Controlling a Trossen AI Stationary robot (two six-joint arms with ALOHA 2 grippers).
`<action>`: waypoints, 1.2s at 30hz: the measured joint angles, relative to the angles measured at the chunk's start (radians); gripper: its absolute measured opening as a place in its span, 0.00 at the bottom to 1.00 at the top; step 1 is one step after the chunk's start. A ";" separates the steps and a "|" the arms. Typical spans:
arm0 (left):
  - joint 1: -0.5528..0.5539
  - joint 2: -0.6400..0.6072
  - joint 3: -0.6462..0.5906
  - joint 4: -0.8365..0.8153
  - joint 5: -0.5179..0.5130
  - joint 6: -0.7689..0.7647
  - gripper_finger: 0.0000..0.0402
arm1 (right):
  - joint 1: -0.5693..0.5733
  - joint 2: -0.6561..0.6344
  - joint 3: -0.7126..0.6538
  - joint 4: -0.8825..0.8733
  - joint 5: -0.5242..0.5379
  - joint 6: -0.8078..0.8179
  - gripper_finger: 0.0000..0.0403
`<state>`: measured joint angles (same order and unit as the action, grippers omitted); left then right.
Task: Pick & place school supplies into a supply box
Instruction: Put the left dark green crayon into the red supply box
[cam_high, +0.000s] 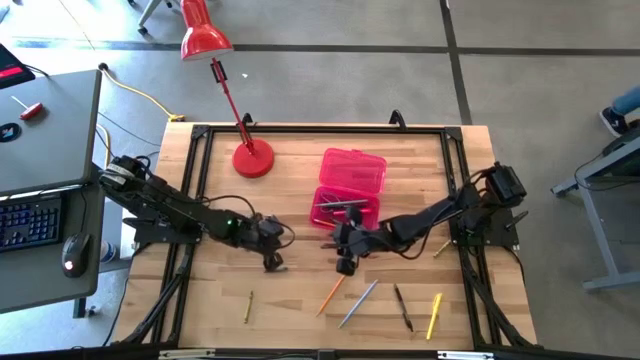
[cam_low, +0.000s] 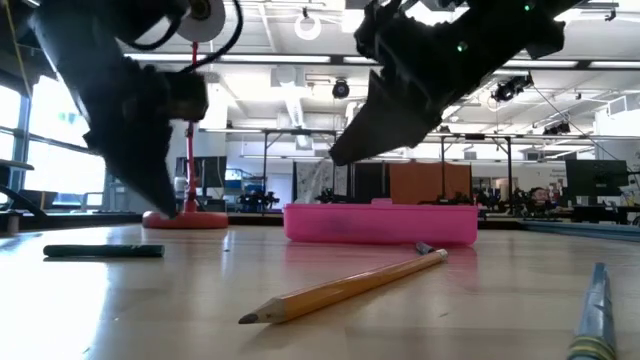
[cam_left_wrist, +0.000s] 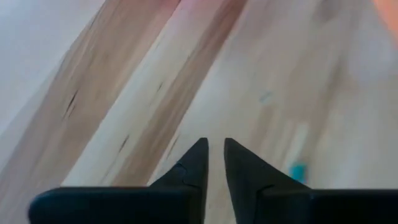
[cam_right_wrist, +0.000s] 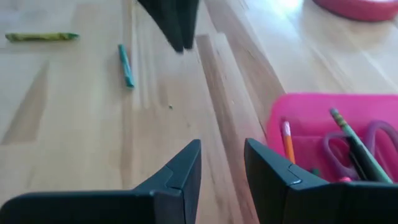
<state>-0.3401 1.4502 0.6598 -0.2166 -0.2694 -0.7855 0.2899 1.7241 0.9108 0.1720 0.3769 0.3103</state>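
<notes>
The left wrist view blurs the bench (cam_left_wrist: 124, 93); a small teal smear (cam_left_wrist: 298, 171) is perhaps a pen. The grey pen (cam_low: 595, 320) is cut off by the low view's edge.

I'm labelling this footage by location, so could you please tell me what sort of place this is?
Probably a robotics lab or workshop: a wooden table in a metal frame, a desk with a keyboard and mouse alongside, and a large open room with exposed ceiling ducts behind.

The tabletop (cam_high: 300, 300) is pale wood with a smooth, satin grain. The supply box (cam_low: 380, 224) looks like glossy translucent pink plastic; the lamp (cam_high: 252, 160) is shiny red.
</notes>
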 joint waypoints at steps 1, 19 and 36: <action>0.000 0.000 0.000 0.031 -0.001 0.026 0.24 | 0.006 0.000 0.000 0.017 0.007 0.000 0.25; -0.197 0.008 0.001 0.191 -0.019 0.228 0.39 | 0.027 0.000 0.000 0.087 0.014 0.003 0.25; -0.315 0.224 0.001 0.224 -0.259 0.073 0.41 | 0.027 0.000 0.000 0.110 0.017 0.003 0.25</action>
<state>-0.6548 1.6741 0.6610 0.0077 -0.5286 -0.7121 0.3172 1.7241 0.9108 0.2824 0.3935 0.3134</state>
